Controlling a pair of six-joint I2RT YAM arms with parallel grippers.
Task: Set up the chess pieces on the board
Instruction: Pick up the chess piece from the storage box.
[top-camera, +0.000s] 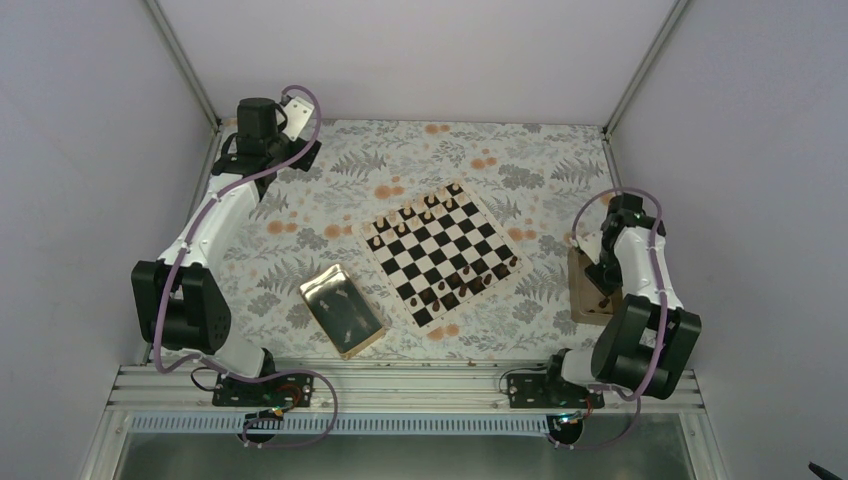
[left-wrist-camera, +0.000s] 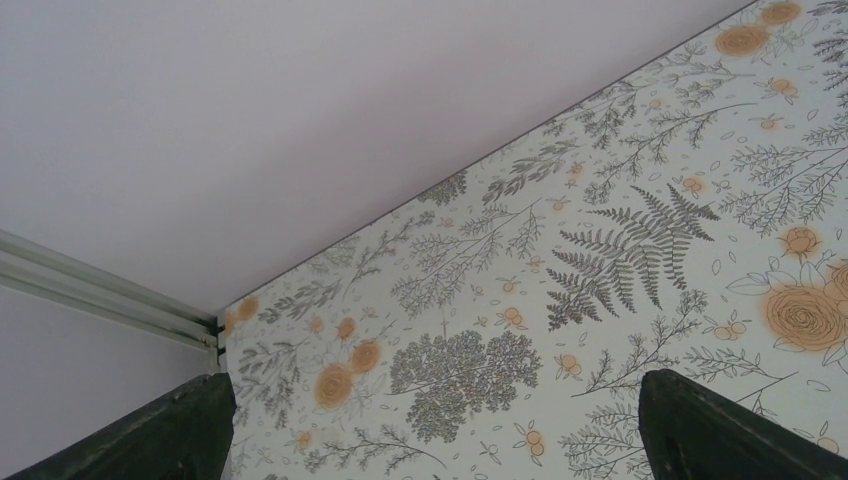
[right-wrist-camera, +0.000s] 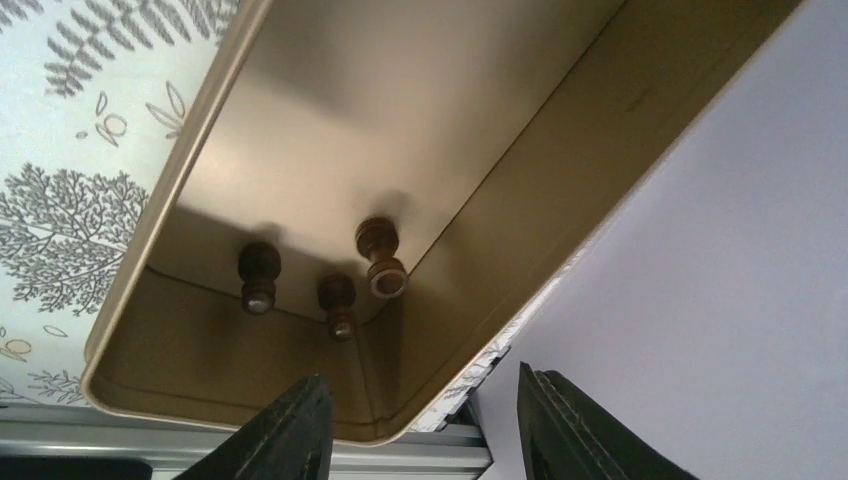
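Right pincer (right-wrist-camera: 420, 395) gapes empty over three dark pieces (right-wrist-camera: 338, 303) in the box (right-wrist-camera: 330, 120) by the table's (right-wrist-camera: 60, 200) right edge; next, pinch one

No writing, label, brand mark, number or sign can be read in any of the three views. The board (top-camera: 445, 250) carries chess pieces on its black and cream squares. The worktop (top-camera: 400, 150) cover shows only a printed pattern of grey ferns and orange flowers.
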